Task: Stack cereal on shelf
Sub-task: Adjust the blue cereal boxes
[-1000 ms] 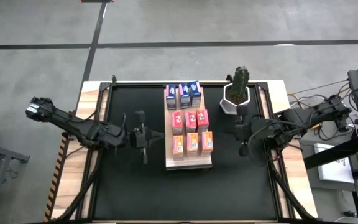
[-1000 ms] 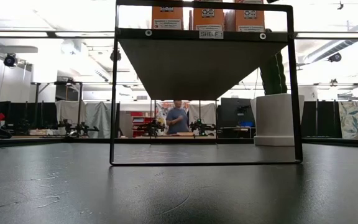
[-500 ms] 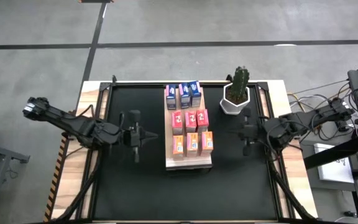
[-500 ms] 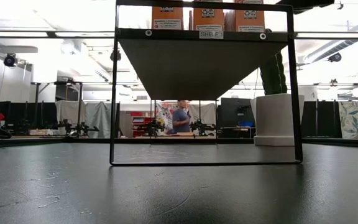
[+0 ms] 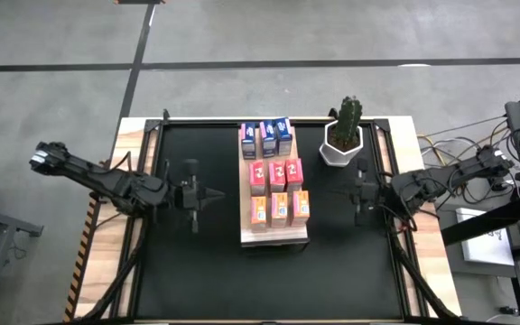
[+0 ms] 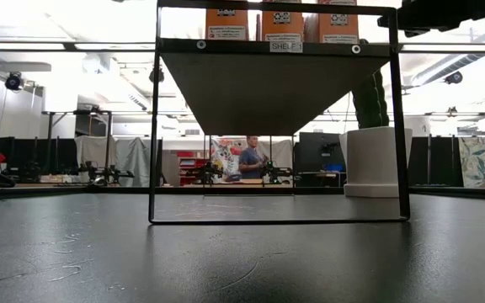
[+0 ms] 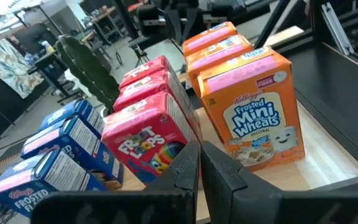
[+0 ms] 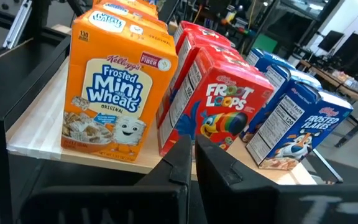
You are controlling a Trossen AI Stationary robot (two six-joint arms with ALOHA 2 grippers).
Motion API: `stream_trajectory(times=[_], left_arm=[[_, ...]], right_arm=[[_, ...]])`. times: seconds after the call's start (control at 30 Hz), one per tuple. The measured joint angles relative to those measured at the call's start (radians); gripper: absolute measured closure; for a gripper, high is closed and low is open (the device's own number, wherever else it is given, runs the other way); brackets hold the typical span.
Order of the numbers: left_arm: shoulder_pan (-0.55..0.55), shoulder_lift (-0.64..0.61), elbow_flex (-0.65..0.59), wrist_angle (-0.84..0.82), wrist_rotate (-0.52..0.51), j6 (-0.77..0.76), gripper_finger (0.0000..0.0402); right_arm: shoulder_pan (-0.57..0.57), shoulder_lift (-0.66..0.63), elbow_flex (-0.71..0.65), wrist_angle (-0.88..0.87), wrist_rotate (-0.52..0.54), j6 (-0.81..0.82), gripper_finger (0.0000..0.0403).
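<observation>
Nine cereal boxes (image 5: 273,176) stand in three rows on the wooden shelf (image 5: 274,236) from overhead: blue at the far end, red in the middle, orange nearest the pale front edge. Black mat (image 5: 197,271) underneath and all around. Potted cactus (image 5: 344,133) just right of the blue row. Left gripper (image 5: 213,195) over the mat left of the shelf, fingers pressed together, empty, aimed at the boxes. Right gripper (image 5: 354,193) over the mat right of the shelf, near the cactus, likewise closed on nothing.

At table height: shelf (image 6: 274,47) raised on a thin black frame (image 6: 154,126), bottoms of three orange boxes (image 6: 282,20) showing along its top. White pot (image 6: 373,160) behind the frame's right leg. Dark piece of an arm at the upper right corner. Person (image 6: 250,159) far back in the room.

From the left wrist: closed fingers (image 7: 188,171) in front of an orange Mini-Wheats box (image 7: 253,112), a red Froot Loops box (image 7: 151,137) and blue Frosted Flakes boxes (image 7: 55,162), cactus (image 7: 86,62) behind.

From the right wrist: fingers (image 8: 182,158) shut, same three kinds of box seen from the other side, orange (image 8: 120,93), red (image 8: 219,109), blue (image 8: 303,127), all upright on the board (image 8: 42,140).
</observation>
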Motion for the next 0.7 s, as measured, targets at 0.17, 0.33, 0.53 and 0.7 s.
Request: stream_trajectory(times=[0.17,0.33,0.53,0.7], left_arm=[[0.007,-0.051,-0.077,0.086,0.0,0.0,0.0402],[0.016,-0.111,-0.149,0.146,-0.001,0.003,0.0402],[0.03,-0.193,-0.238,0.235,-0.002,-0.001,0.0402],[0.033,-0.246,-0.289,0.31,-0.002,-0.001,0.0402]], right_arm=[[0.0,-0.033,-0.035,0.023,0.0,-0.001,0.039],[0.0,-0.039,-0.047,0.023,0.0,0.003,0.039],[0.0,-0.041,-0.054,0.025,0.0,0.01,0.039],[0.0,-0.041,-0.074,0.039,0.0,0.02,0.039]])
